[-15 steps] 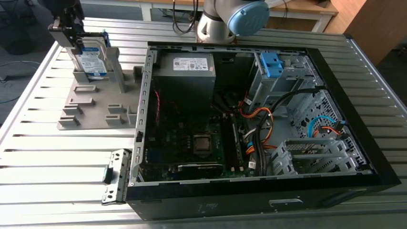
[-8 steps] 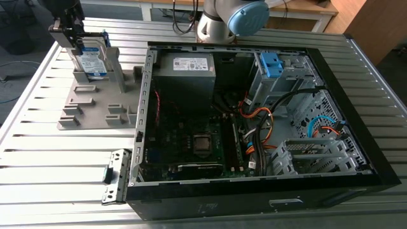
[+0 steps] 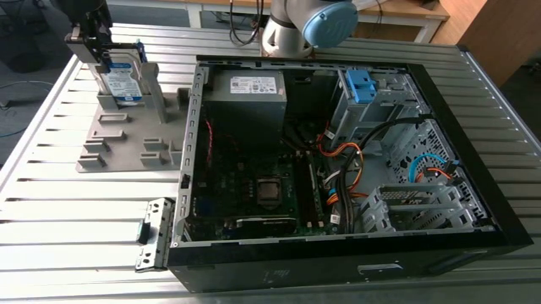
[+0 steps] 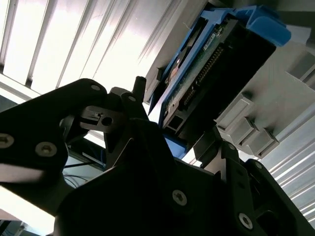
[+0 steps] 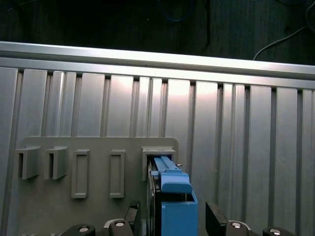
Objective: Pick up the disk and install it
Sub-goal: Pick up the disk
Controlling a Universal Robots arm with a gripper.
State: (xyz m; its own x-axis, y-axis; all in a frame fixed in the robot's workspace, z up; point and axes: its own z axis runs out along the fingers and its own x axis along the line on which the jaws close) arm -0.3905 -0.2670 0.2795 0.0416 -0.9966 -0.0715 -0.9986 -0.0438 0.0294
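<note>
Disk (image 3: 119, 77) stands upright on edge in a slot of the grey rack (image 3: 110, 152), at the exterior view's upper left, outside the PC case (image 3: 338, 269). Label faces the camera there, blue carrier frame along its edges. In the second wrist view the disk (image 4: 211, 73) shows its circuit-board side and connector end.

Gripper (image 3: 103, 56) sits on top of the disk, jaws straddling it. In the first wrist view the disk (image 5: 172, 196) lies between the two fingers (image 5: 216, 219) with a gap visible on each side, so the jaws are spread and not clamped; no lift, disk seated in the rack (image 5: 49, 206).

Rack rests on the slatted metal table (image 3: 50, 209), just beside the case on the exterior view's left. Case lies open, with the power supply (image 3: 245, 95) and a blue bracket (image 3: 359, 85) in the drive cage. Arm base (image 3: 313, 25) behind the case.
</note>
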